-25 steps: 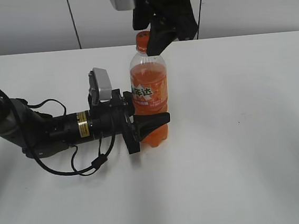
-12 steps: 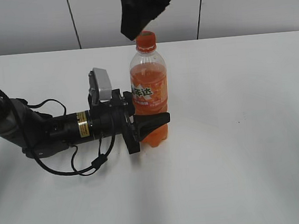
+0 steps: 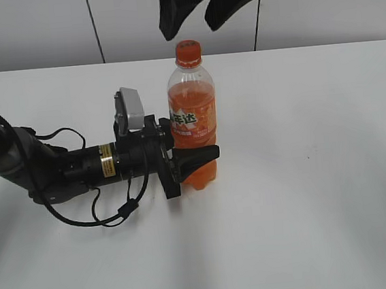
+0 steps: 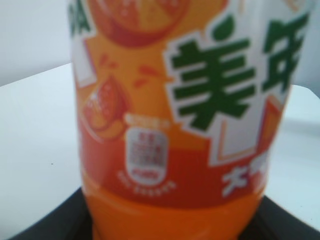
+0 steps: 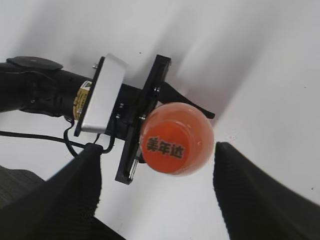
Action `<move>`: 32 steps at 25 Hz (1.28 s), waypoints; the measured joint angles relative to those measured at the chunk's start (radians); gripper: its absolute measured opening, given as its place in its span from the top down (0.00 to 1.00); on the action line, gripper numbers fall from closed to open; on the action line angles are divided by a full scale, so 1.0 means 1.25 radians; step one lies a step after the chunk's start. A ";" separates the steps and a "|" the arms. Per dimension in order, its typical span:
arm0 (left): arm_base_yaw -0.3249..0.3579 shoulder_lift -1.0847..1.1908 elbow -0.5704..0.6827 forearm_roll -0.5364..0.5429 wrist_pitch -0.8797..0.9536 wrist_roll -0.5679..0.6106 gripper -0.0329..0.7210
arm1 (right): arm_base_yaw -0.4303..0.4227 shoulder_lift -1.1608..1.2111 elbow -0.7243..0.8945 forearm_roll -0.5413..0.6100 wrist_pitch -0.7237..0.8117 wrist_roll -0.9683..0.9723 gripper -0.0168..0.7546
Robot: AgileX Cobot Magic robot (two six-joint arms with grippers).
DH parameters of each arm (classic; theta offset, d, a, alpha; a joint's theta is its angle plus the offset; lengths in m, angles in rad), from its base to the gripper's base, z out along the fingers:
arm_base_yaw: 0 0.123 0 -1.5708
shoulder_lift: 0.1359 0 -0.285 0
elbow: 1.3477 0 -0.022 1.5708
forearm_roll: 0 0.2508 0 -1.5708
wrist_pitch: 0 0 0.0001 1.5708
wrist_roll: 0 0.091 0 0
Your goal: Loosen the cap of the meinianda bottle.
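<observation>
Right end effector [image 3: 211,9] now spread above cap [image 3: 188,52].

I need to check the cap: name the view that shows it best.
The right wrist view: it looks straight down on the cap, close and unobstructed between the open right gripper fingers. The exterior view shows the cap's ribbed side, small. The left wrist view shows only the bottle's label.

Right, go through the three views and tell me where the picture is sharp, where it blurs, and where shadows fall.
Exterior view: sharp and evenly lit, with the meinianda bottle crisp and soft shadows on the table. Left wrist view: the bottle's label fills the frame and is softly out of focus. Right wrist view: the cap is fairly sharp, the near black fingers blur, and broad shadows streak the table.
</observation>
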 joint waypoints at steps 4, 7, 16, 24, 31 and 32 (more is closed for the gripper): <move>0.000 0.000 0.000 0.000 0.000 0.000 0.44 | 0.000 0.000 0.000 -0.011 0.000 0.015 0.30; 0.000 0.000 0.000 0.000 0.000 0.000 0.44 | 0.000 0.008 0.000 -0.011 0.000 0.018 0.30; 0.000 0.000 0.000 0.000 0.000 0.000 0.44 | 0.000 0.059 0.000 -0.011 -0.001 0.005 0.30; 0.000 0.000 0.000 0.000 0.000 0.000 0.44 | 0.000 0.063 0.000 -0.009 -0.001 -0.011 0.58; 0.000 0.001 -0.001 -0.001 0.000 0.000 0.44 | 0.000 0.063 0.000 -0.007 -0.001 -0.116 0.60; 0.000 0.001 -0.001 -0.001 0.000 0.000 0.44 | 0.000 0.063 0.000 -0.007 -0.001 -0.143 0.61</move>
